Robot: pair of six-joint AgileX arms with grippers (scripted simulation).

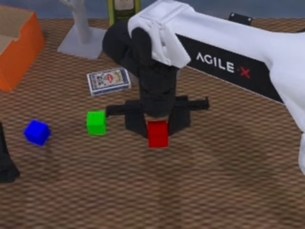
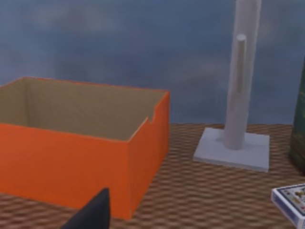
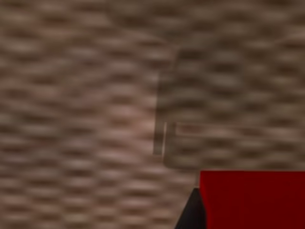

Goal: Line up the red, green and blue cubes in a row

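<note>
Right gripper [image 1: 157, 128] clamps red cube [image 1: 157, 134], right of green cube [image 1: 96, 122]; arm reads "AGILE X". Left gripper [image 1: 6, 167] parked, fingers unclear.

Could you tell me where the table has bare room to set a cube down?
Bare mat spans the near edge of the table, below the blue cube, green cube and red cube. It is crowded behind: card box, white stand, orange box.
</note>
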